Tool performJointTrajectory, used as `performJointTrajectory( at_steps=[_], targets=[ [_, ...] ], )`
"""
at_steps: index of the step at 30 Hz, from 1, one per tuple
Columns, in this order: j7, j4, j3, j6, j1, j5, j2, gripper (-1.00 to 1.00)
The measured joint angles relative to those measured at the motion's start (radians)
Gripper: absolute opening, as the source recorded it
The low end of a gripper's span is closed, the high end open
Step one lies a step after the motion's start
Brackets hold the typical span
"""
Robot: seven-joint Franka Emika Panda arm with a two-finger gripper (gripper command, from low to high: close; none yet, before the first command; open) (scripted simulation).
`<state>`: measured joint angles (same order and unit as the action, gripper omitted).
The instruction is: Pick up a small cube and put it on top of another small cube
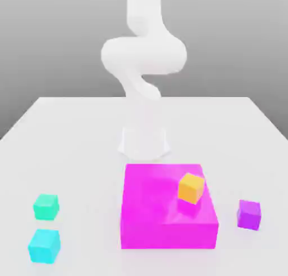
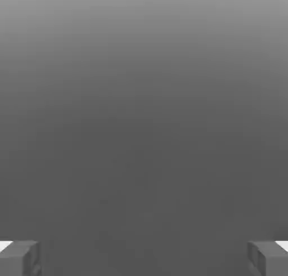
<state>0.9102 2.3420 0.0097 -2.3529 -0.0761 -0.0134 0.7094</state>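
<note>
Nearest the exterior camera, at about 8 o'clock on the white table (image 1: 79, 128), sits a cyan-blue cube (image 1: 44, 245); the small mint-green cube (image 1: 45, 207) lies just behind it, close but apart. Toward 5 o'clock stands a big magenta block (image 1: 166, 207) with an orange cube (image 1: 191, 188) on its top, and a purple cube (image 1: 248, 214) lies at 4 o'clock. Farther back, at 12 o'clock, the white arm (image 1: 143, 55) rises. In the hand view the gripper (image 2: 144, 258) is spread wide, fingertips (image 2: 19, 258) at opposite edges, gray backdrop between; where the mint cube lies from it cannot be told.
</note>
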Motion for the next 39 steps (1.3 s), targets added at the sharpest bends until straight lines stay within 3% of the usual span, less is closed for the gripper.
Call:
performJointTrajectory(
  at_steps=[9,16,22,28,29,35,39],
  targets=[
    [0.408,0.153,0.008,-0.192,-0.26,-0.051,-0.334,0.0],
    [0.703,0.27,-0.046,-0.34,-0.403,-0.069,-0.588,0.0],
    [0.866,0.364,-0.087,-0.47,-0.509,0.025,-0.804,0.0],
    [0.847,0.338,-0.044,-0.639,-0.548,0.089,-1.021,0.0],
    [0.846,0.334,-0.04,-0.657,-0.551,0.091,-1.044,-1.0],
    [0.846,0.332,-0.037,-0.668,-0.554,0.09,-1.055,-1.0],
    [0.858,0.351,-0.054,-0.588,-0.54,0.076,-0.955,-1.0]
  ],
)
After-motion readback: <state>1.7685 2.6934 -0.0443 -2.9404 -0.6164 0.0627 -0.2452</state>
